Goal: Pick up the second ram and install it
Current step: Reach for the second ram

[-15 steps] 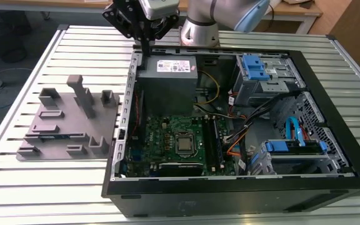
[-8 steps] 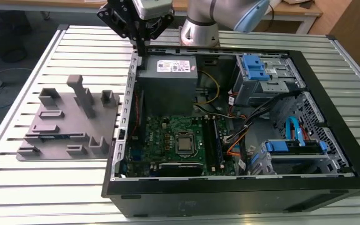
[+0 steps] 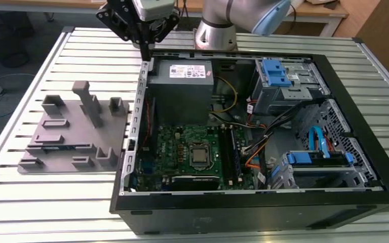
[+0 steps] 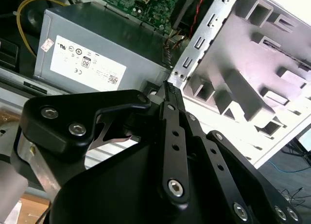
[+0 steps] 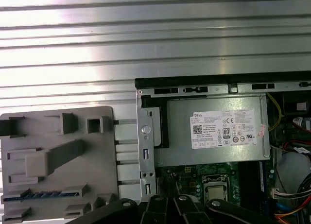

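Observation:
The second ram (image 3: 58, 147) is a thin dark strip lying on edge in a slot of the grey tray (image 3: 66, 132), at the exterior view's left. In the first wrist view the ram (image 5: 39, 195) shows bluish in the tray (image 5: 58, 131). My gripper (image 3: 144, 52) hangs above the open computer case's back corner on the tray's side, well away from the ram. Its black fingers (image 4: 171, 105) meet at a point with nothing between them. The motherboard's memory slots (image 3: 230, 152) lie beside the processor (image 3: 199, 153).
The open computer case (image 3: 248, 205) lies on a slatted metal table (image 3: 52, 202). Inside are a grey power supply (image 3: 181, 76), drive bays with blue clips (image 3: 275, 73) and loose cables (image 3: 262, 147). The tray carries upright posts (image 3: 89, 104).

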